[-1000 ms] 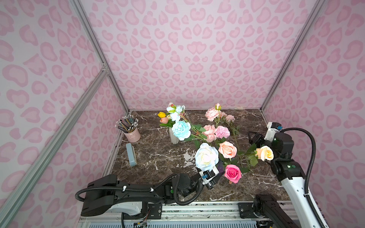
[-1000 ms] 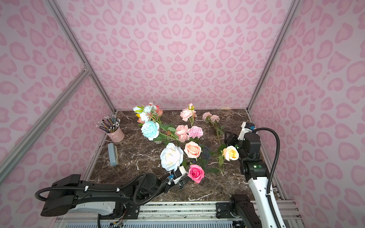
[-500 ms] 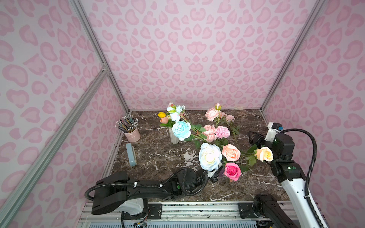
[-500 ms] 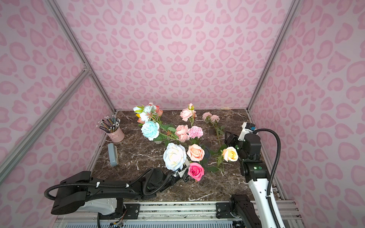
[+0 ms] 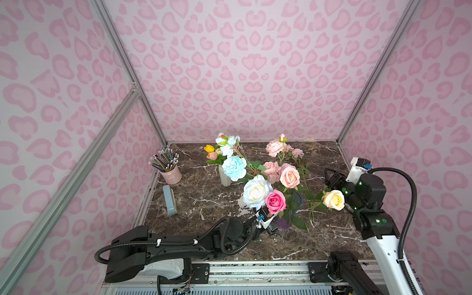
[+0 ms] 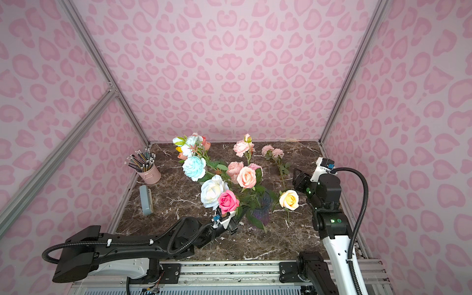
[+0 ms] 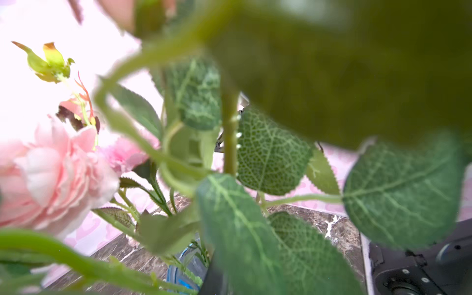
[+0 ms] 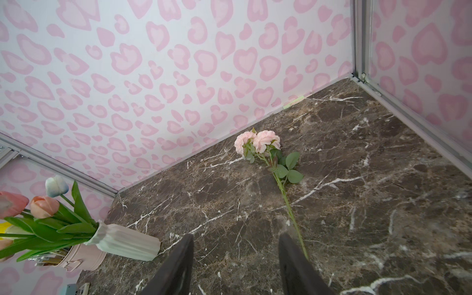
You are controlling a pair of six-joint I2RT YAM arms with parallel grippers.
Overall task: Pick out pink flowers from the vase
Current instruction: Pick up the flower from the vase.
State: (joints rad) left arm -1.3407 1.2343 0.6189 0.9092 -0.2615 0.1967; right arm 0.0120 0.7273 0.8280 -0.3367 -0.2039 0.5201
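While left gripper [image 5: 270, 220] sat closed under the magenta rose [image 5: 275, 201], hold unclear, right gripper [image 8: 236, 237] gaped empty.

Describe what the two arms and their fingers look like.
The left arm is black over a pale grey base, with a ribbed black cable fastened by white ties. The right arm has a white link, black joints with green lights and a looping ribbed cable. The right gripper has dark tapering fingers.
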